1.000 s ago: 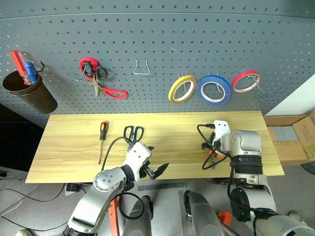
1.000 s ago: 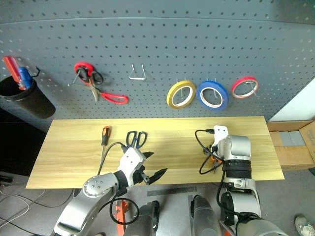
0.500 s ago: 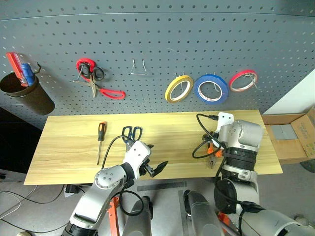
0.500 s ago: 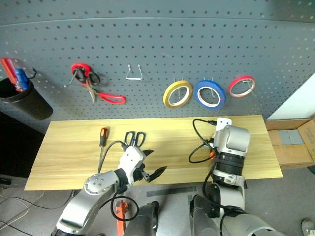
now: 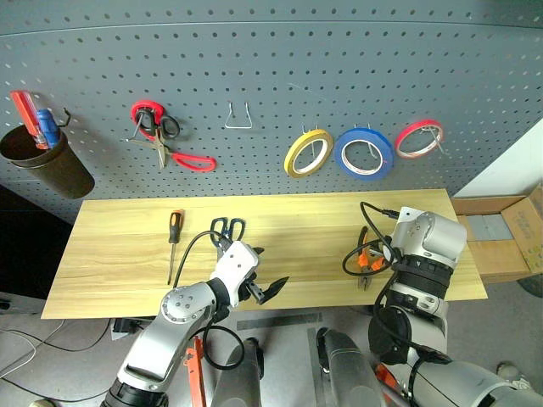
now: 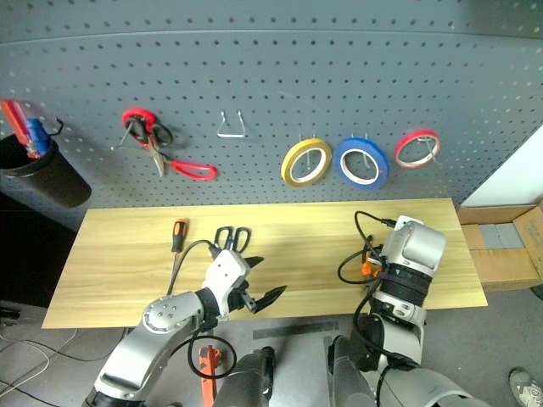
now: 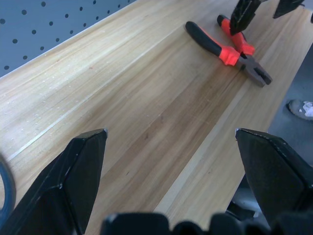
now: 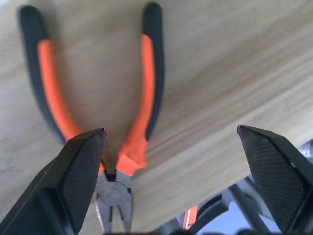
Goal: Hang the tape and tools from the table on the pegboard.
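The orange-and-black-handled pliers (image 8: 117, 142) are found lying flat on the pale yellow plank table (image 5: 119, 254), near its front edge, handles spread. The right gripper (image 8: 171, 161) is poised directly over them, pointed steeply down, fingers spread wide and holding nothing; one fingertip stands beside the pliers' pivot, the other well clear over bare wood. The left gripper (image 5: 270, 291) is held at the table's front edge, fingers likewise wide apart and empty.

Also on the table, towards its left half, the slim orange-and-black-handled screwdriver (image 5: 174, 242) and the dark-handled steel scissors (image 5: 229, 229) are noted, not yet hung. The thin yellow tape ring (image 5: 310, 153) is already on a hook of the dark grey perforated pegboard (image 5: 280, 76) above the table, beside a blue ring (image 5: 366, 154) and a red ring (image 5: 422, 139). Red-handled scissors (image 5: 170, 146) hang further left.

Risks, as judged: the pliers sit off-centre between the fingers, so a closing could catch one handle alone and swing the tool, or push it off the near edge. The spread handles may also shift when squeezed.

A dark brown cup (image 5: 51, 165) is hung at the pegboard's left end; a red-handled and a blue-handled tool (image 5: 38, 119) stand in it.
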You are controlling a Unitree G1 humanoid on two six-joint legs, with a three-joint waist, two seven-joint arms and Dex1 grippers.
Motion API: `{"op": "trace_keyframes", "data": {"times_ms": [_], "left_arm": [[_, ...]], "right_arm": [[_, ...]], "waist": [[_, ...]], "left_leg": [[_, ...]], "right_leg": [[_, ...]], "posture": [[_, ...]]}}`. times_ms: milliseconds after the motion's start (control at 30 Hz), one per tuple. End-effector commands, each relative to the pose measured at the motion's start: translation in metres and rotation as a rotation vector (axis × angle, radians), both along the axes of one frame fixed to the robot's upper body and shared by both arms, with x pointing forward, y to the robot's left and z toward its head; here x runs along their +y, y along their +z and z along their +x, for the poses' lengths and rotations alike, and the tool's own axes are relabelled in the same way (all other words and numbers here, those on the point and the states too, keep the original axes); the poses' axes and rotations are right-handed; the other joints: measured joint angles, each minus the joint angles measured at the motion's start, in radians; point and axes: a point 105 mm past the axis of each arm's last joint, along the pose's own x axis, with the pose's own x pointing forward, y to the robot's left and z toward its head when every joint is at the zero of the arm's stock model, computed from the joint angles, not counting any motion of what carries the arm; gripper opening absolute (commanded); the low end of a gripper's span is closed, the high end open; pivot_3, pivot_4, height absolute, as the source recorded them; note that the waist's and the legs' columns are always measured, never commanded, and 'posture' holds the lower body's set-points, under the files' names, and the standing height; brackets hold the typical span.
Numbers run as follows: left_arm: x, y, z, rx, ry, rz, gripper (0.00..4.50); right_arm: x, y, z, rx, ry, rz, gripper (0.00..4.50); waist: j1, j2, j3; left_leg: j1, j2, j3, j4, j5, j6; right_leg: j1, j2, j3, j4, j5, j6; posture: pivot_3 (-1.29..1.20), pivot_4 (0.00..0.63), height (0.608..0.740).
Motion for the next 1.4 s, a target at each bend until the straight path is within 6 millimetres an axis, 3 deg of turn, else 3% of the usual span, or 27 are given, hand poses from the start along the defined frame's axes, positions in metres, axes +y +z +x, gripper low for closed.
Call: {"op": "trace_keyframes", "data": {"times_ms": [33,300,567,700,1400], "left_arm": [[0.001,0.007,-0.003,-0.026,-0.013,-0.008,4.50],[0.003,0.007,-0.005,-0.025,-0.010,0.000,4.50],[0.003,0.009,-0.003,-0.032,-0.009,0.003,4.50],[0.005,0.009,-0.005,-0.030,-0.006,0.009,4.50],[0.012,0.011,-0.010,-0.023,0.013,0.025,4.50]], "right_arm": [[0.041,0.009,0.009,-0.039,0.086,0.094,4.47],[0.067,0.021,0.015,-0.104,0.146,0.187,4.47],[0.086,0.005,0.007,-0.055,0.186,0.236,4.47],[0.095,0.007,0.007,-0.058,0.214,0.252,4.47],[0.117,-0.006,-0.001,-0.005,0.278,0.299,4.47]], "waist": [[0.000,0.000,0.000],[0.000,0.000,0.000],[0.002,0.000,0.000],[0.002,0.000,0.000],[0.006,0.001,0.001]], "left_leg": [[0.000,0.000,0.000,0.000,0.000,0.000],[0.000,0.000,0.000,0.000,0.000,0.000],[0.000,0.000,0.000,0.000,0.000,0.000],[0.000,0.000,0.000,0.000,0.000,0.000],[0.000,0.000,0.000,0.000,0.000,0.000]], "right_leg": [[0.000,0.000,0.000,0.000,0.000,0.000],[0.000,0.000,0.000,0.000,0.000,0.000],[0.000,0.000,0.000,0.000,0.000,0.000],[0.000,0.000,0.000,0.000,0.000,0.000],[0.000,0.000,0.000,0.000,0.000,0.000]], "posture": [[-0.01,0.327,0.740],[0.00,0.324,0.740],[0.02,0.323,0.740],[0.03,0.328,0.740],[0.07,0.341,0.740]]}}
